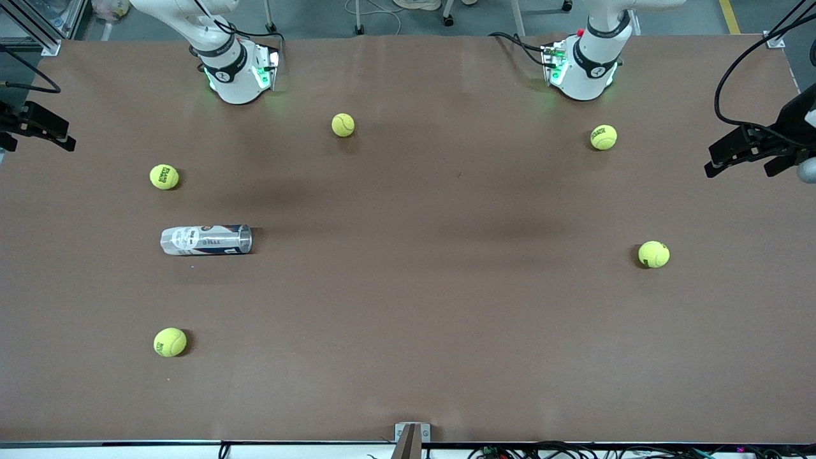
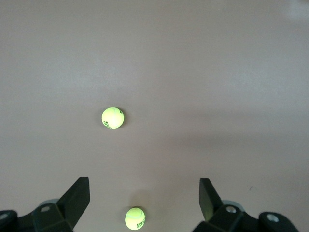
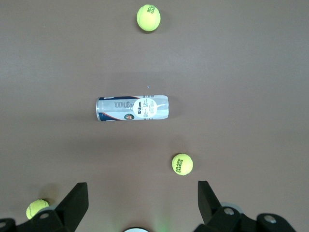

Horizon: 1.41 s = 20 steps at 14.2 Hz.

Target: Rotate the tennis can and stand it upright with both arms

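Observation:
The tennis can (image 1: 205, 240) lies on its side on the brown table (image 1: 408, 287), toward the right arm's end. It is a clear tube with a white and navy label. The right wrist view shows the tennis can (image 3: 133, 108) from high up, well clear of my right gripper (image 3: 142, 183), which is open and holds nothing. My left gripper (image 2: 144, 180) also hangs high and open, over bare table with two tennis balls below, and the can does not show there. The arms' white bases (image 1: 239, 70) (image 1: 583, 67) and black grippers appear in the front view.
Several yellow-green tennis balls are scattered: one (image 1: 164, 176) farther from the front camera than the can, one (image 1: 170, 342) nearer, one (image 1: 343, 125) between the bases, two (image 1: 603, 137) (image 1: 653, 254) toward the left arm's end. My black grippers (image 1: 38, 124) (image 1: 758, 143) overhang both table ends.

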### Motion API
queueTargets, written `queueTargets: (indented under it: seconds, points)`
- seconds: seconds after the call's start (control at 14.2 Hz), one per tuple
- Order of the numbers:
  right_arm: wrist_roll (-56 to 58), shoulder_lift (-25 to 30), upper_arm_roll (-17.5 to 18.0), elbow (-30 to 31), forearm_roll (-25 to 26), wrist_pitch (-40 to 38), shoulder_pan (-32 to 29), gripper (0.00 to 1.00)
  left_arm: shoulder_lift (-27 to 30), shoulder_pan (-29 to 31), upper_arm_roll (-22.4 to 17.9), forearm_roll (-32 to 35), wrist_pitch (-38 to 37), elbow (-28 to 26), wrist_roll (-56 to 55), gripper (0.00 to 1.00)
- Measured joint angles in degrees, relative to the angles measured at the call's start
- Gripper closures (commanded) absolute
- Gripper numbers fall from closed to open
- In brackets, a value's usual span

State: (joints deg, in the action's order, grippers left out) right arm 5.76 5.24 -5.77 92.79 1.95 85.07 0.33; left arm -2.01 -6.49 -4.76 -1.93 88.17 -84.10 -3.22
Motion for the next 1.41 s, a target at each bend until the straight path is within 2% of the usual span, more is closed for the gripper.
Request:
queueTargets:
  seconds: [1.05,1.19,1.41]
  points:
    - [3.49,0.22,-0.21,-0.72,-1.69,-0.09,0.00,0.00,0.00,0.03,-0.07,0.00,0.00,0.00,-0.08,0.00]
    - [3.49,-0.77,-0.30,-0.71,-1.67,0.08,-0.01,0.00,0.00,0.03,-0.07,0.00,0.00,0.00,-0.08,0.00]
    - [3.55,-5.36,-0.57,-0.77,-1.46,2.53,-0.09,0.00,0.00,0.03,-0.07,0.00,0.00,0.00,-0.08,0.00]
